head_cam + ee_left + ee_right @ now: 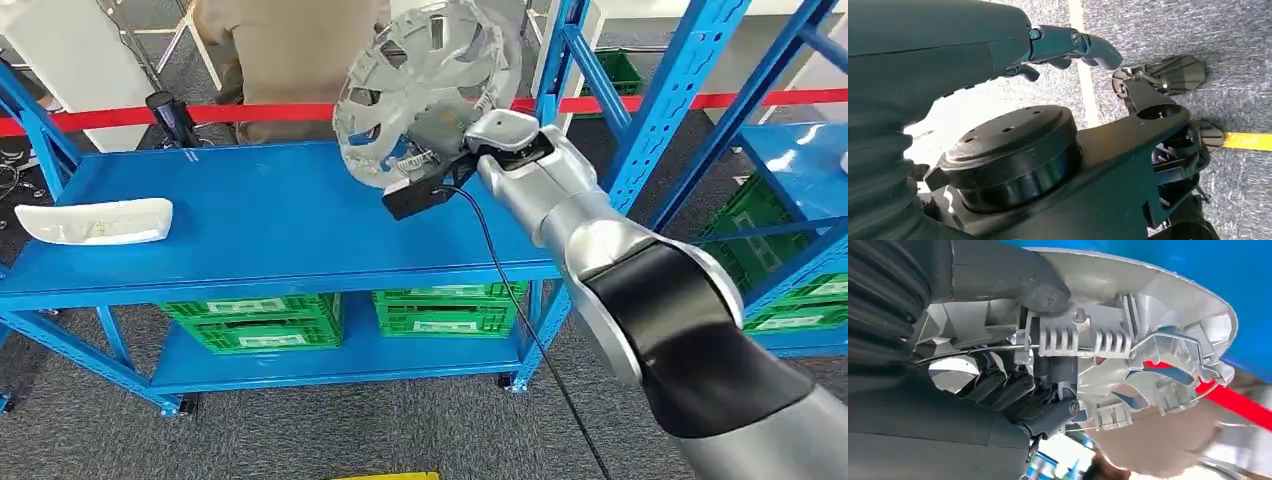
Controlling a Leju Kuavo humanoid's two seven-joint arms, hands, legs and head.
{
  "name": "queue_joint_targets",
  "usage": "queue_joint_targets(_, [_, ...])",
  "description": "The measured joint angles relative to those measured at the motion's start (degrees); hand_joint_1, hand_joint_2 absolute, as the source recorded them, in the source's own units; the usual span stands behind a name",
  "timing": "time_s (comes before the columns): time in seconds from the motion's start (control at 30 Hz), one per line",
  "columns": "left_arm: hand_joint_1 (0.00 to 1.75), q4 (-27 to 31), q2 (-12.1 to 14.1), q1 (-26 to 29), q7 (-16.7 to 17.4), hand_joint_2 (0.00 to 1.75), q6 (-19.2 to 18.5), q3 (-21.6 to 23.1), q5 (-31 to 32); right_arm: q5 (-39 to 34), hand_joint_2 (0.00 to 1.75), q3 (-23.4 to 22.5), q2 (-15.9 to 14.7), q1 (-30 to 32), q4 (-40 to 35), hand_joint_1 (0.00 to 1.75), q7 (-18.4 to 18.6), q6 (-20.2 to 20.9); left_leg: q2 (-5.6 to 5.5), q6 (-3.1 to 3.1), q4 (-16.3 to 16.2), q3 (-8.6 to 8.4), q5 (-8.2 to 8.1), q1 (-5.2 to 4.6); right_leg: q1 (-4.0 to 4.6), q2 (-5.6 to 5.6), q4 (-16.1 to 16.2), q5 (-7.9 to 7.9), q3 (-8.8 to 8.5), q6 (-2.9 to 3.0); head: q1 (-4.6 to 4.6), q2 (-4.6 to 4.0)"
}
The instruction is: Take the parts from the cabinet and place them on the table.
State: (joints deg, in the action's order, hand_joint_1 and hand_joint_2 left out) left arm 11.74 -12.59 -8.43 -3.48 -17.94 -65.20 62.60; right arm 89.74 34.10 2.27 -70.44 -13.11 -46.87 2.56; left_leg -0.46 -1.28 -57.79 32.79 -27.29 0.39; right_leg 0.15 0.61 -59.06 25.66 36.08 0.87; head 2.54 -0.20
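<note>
Right hand [440, 135] grips a silver plastic wheel cover [425, 85], thumb on the rim, darker fingers [1013, 390] through its ribbed back. The cover is held at upper centre of the frame, tilted on edge above the back right of the blue shelf [290, 225]; spoked disc, no long axis. Open shelf surface lies left of it, up to a white curved part [95, 220] at the left edge. Blue upright [560, 60] stands just right. Left hand [1068, 47] hangs over grey carpet, fingers loosely curled, holding nothing.

Broad bare stretch of blue shelf top [270, 215] mid-scene, white part [95, 221] at far left end, blue uprights [660, 110] crowding right, person [290, 60] behind far edge.
</note>
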Motion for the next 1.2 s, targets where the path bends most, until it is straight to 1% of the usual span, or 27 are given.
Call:
queue_joint_targets(0.1, [0.00, 0.00, 0.00, -0.14, -0.20, 1.75, 0.00, 0.00, -0.09, 0.04, 1.75, 1.42, 0.02, -0.39, 0.00, 1.66, -5.31, 0.07, -0.03, 0.00, 0.00, 0.02, 0.00, 0.00, -0.01, -0.03, 0.00, 0.00, 0.00, 0.00, 0.00, 0.00])
queue_joint_targets(0.2, [0.00, 0.00, 0.00, -0.38, -0.20, 1.75, 0.00, 0.00, -0.50, 0.15, 1.75, 3.39, 0.02, -1.23, 0.00, 1.66, -11.94, 0.20, -0.05, 0.00, 0.00, 0.04, 0.00, 0.00, -0.02, -0.04, 0.00, 0.00, 0.00, 0.00, 0.00, 0.00])
queue_joint_targets(0.23, [0.00, 0.00, 0.00, -0.45, -0.20, 1.75, 0.02, 0.00, -0.57, 0.13, 1.75, 3.82, 0.13, -1.47, 0.00, 1.66, -12.42, 0.24, -0.06, 0.00, 0.00, 0.05, 0.00, 0.00, -0.02, -0.05, 0.00, 0.00, 0.00, 0.00, 0.00, 0.00])
queue_joint_targets(0.4, [0.00, 0.00, 0.02, -0.76, -0.20, 1.75, 0.00, 0.00, -0.76, -0.04, 1.75, 4.92, 1.05, -2.67, 0.00, 1.66, -12.54, 0.46, -0.20, 0.00, 0.00, 0.07, 0.01, 0.00, 0.00, -0.18, 0.00, 0.00, -0.01, 0.00, 0.00, 0.00])
queue_joint_targets(0.6, [0.00, 0.00, 0.13, -1.20, -0.15, 1.75, 0.00, -0.02, -1.51, -0.18, 1.75, 5.11, 1.33, -2.65, 0.02, 1.66, -12.54, 0.83, -0.23, 0.31, -0.28, 0.18, -0.18, -0.25, -0.25, -0.20, 0.06, -0.03, -0.02, -0.11, 0.00, 0.00])
queue_joint_targets(0.7, [0.00, 0.00, 0.20, -1.24, -0.17, 1.75, 0.00, -0.15, -1.94, -0.20, 1.75, 5.11, 1.35, -2.50, 0.02, 1.66, -12.54, 0.85, -0.23, 0.60, -0.53, 0.32, -0.31, -0.35, -0.33, -0.19, 0.11, -0.07, -0.03, -0.42, 0.00, 0.00])
queue_joint_targets(0.77, [0.00, 0.00, 0.20, -1.23, -0.13, 1.75, 0.00, -0.37, -2.12, -0.22, 1.75, 5.11, 1.42, -2.40, 0.02, 1.66, -12.54, 0.94, -0.24, 0.94, -0.28, 0.26, 0.20, -0.44, -0.41, -0.13, 0.45, -0.53, -0.17, -0.97, -0.02, 0.00])
queue_joint_targets(0.8, [0.00, 0.00, 0.02, -1.25, -0.11, 1.75, 0.00, -0.39, -2.12, -0.24, 1.75, 5.11, 1.40, -2.32, 0.02, 1.66, -12.54, 0.98, 0.01, 1.37, 0.72, -0.16, 0.99, 0.34, -0.20, -0.14, 0.49, -0.17, 0.02, -1.15, 0.00, 0.00])
queue_joint_targets(0.83, [0.00, 0.00, 0.02, -1.28, -0.11, 1.75, 0.00, -0.39, -2.12, -0.26, 1.75, 5.11, 1.38, -2.30, 0.04, 1.66, -12.54, 1.05, 0.13, 1.61, 1.11, -0.20, 1.32, 0.33, -0.28, -0.23, -0.51, 1.02, 0.43, -1.41, 0.13, 0.00])
queue_joint_targets(0.87, [0.00, 0.02, 0.04, -1.28, -0.09, 1.75, 0.00, -0.39, -2.12, -0.26, 1.75, 5.11, 1.38, -2.27, 0.04, 1.66, -12.54, 1.05, 0.22, 1.77, 1.17, -0.07, 1.44, 0.40, -0.42, -0.23, -3.58, 3.09, 1.73, -1.66, 0.26, 0.00])
queue_joint_targets(0.9, [0.00, 0.00, 0.02, -1.24, 0.07, 1.75, 0.00, -0.42, -2.12, -0.28, 1.75, 5.11, 1.38, -2.01, 0.04, 1.66, -12.54, 1.05, 0.29, 1.78, 1.14, -0.01, 1.44, 0.41, -0.64, -0.25, -7.86, 5.19, 3.55, -1.98, 0.24, 0.00])
queue_joint_targets(0.93, [0.00, 0.00, 0.02, -1.20, 0.35, 1.75, 0.00, -0.42, -2.12, -0.31, 1.75, 5.11, 1.38, -1.48, 0.07, 1.66, -12.54, 1.07, 0.38, 1.78, 1.08, 0.01, 1.43, 0.44, -0.92, -0.25, -12.80, 7.04, 5.59, -2.34, 0.22, 0.00])
queue_joint_targets(0.97, [0.00, 0.00, 0.02, -1.17, 0.46, 1.75, 0.00, -0.42, -2.12, -0.31, 1.75, 5.11, 1.36, -1.00, 0.17, 1.66, -12.54, 1.07, 0.37, 1.76, 0.96, 0.09, 1.42, 0.56, -1.18, -0.26, -16.01, 7.77, 6.96, -2.65, 0.22, 0.00])
queue_joint_targets(1.0, [0.00, 0.00, 0.02, -1.11, 0.53, 1.75, 0.00, -0.42, -2.12, -0.31, 1.75, 5.11, 1.29, -0.54, 0.26, 1.66, -12.54, 1.09, 0.34, 1.70, 0.74, 0.24, 1.39, 0.76, -1.46, -0.29, -16.59, 7.01, 7.24, -2.97, 0.24, 0.00])
queue_joint_targets(1.03, [0.00, 0.00, 0.00, -1.04, 0.68, 1.75, 0.00, -0.44, -2.12, -0.28, 1.75, 5.11, 1.29, -0.32, 0.39, 1.66, -12.54, 1.14, 0.30, 1.54, 0.44, 0.46, 1.31, 1.04, -1.78, -0.34, -14.37, 5.08, 6.16, -3.33, 0.24, 0.00])
queue_joint_targets(1.07, [0.00, 0.00, 0.00, -0.99, 0.77, 1.75, 0.00, -0.44, -2.14, -0.26, 1.75, 5.11, 1.29, -0.26, 0.42, 1.66, -12.54, 1.20, 0.26, 1.13, 0.00, 0.76, 1.16, 1.40, -2.15, -0.45, -9.95, 2.66, 3.93, -3.72, 0.24, 0.00])
queue_joint_targets(1.1, [0.00, 0.00, -0.02, -0.97, 0.77, 1.75, 0.02, -0.44, -2.14, -0.26, 1.75, 5.11, 1.29, -0.26, 0.42, 1.66, -12.54, 1.22, 0.19, 0.62, -0.55, 1.05, 0.94, 1.72, -2.53, -0.70, -5.12, 0.64, 1.46, -4.19, 0.24, 0.00])
queue_joint_targets(1.13, [0.00, 0.02, 0.04, -0.96, 0.77, 1.75, 0.00, -0.46, -2.19, -0.26, 1.75, 5.11, 1.29, -0.22, 0.42, 1.66, -12.54, 1.22, 0.15, -0.17, -1.16, 1.56, 0.65, 1.77, -2.63, -1.03, -1.45, 1.60, -0.30, -4.93, 0.28, 0.00])
queue_joint_targets(1.17, [0.00, 0.00, 0.09, -1.00, 0.79, 1.75, 0.00, -0.48, -2.25, -0.28, 1.75, 5.11, 1.36, -0.24, 0.42, 1.66, -12.54, 1.20, 0.08, -0.74, -1.45, 2.12, 0.67, 1.63, -2.04, -0.43, -2.11, 0.98, -0.09, -4.00, 0.61, 0.00])
queue_joint_targets(1.2, [0.00, -0.02, 0.05, -0.94, 0.79, 1.75, 0.00, -0.48, -2.27, -0.31, 1.75, 5.11, 1.42, -0.11, 0.42, 1.66, -12.54, 1.18, 0.00, -1.15, -1.53, 2.01, 0.80, 1.42, -2.14, -0.22, -2.28, 1.11, 0.30, -3.16, 0.48, 0.00])
